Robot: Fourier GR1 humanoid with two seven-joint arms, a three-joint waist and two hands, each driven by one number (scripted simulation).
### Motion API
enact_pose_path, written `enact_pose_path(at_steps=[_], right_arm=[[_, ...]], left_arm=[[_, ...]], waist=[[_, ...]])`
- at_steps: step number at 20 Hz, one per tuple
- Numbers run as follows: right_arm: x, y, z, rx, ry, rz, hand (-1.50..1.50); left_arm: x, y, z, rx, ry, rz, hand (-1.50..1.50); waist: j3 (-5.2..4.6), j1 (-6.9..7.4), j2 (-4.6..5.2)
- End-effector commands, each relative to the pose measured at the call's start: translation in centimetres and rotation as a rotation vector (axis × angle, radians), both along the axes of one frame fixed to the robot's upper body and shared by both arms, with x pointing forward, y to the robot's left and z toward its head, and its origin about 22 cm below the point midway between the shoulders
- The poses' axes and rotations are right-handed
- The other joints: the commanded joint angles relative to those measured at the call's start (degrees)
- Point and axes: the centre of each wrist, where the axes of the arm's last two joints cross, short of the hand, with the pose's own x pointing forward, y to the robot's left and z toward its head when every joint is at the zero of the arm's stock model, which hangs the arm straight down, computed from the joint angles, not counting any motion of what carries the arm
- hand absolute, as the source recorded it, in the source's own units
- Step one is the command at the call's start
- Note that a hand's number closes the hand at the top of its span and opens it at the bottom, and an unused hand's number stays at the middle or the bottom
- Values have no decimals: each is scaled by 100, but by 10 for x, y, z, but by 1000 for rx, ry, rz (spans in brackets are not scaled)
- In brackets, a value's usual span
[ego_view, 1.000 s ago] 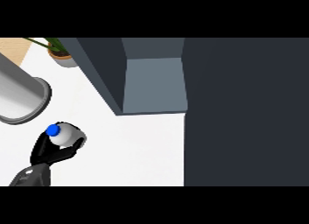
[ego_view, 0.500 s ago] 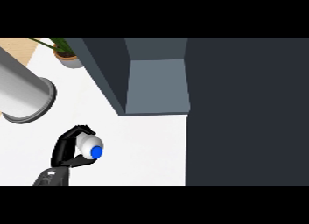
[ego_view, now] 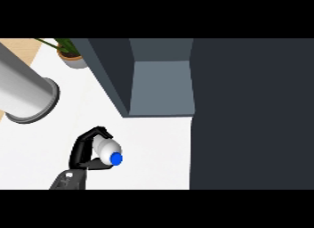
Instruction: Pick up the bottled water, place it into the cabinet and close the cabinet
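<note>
We see white surface (ego_view: 152, 151) filling lower left of view. Large grey cylinder (ego_view: 18, 91) lies tilted across upper left, flared end resting on surface. We note potted plant (ego_view: 68, 53) near top edge, green leaves spreading left, small pot just beside the dark upright panel.

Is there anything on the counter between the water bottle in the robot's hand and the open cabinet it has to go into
Nothing visible does. The left hand is curled round the bottled water, and only bare white counter lies between it and the open cabinet. The grey cylinder and potted plant stand off to the left, out of that path.
</note>
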Motion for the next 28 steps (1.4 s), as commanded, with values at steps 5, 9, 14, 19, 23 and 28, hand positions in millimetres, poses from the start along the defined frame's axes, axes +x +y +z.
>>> enact_pose_path(at_steps=[5,9,14,19,23,28], right_arm=[[-6,-6,26,-11,-52,-7,-150],[-7,-4,30,11,-31,11,-150],[-8,-9,35,4,-60,-1,-150],[-4,-18,30,-14,-59,-6,-150],[-11,-15,30,19,-71,-34,-150],[-13,-23,22,3,-61,6,-150]], left_arm=[[18,-68,24,-112,20,-105,150],[23,-102,41,-107,52,-57,150],[43,-141,94,-97,59,-77,150],[77,-161,119,-79,75,-16,150],[101,-170,144,-42,114,34,150],[132,-179,172,-41,144,71,150]], waist=[[-61,-42,20],[-68,-104,40],[-61,-60,29],[-67,-149,92],[-65,-179,78],[-64,-248,101]])
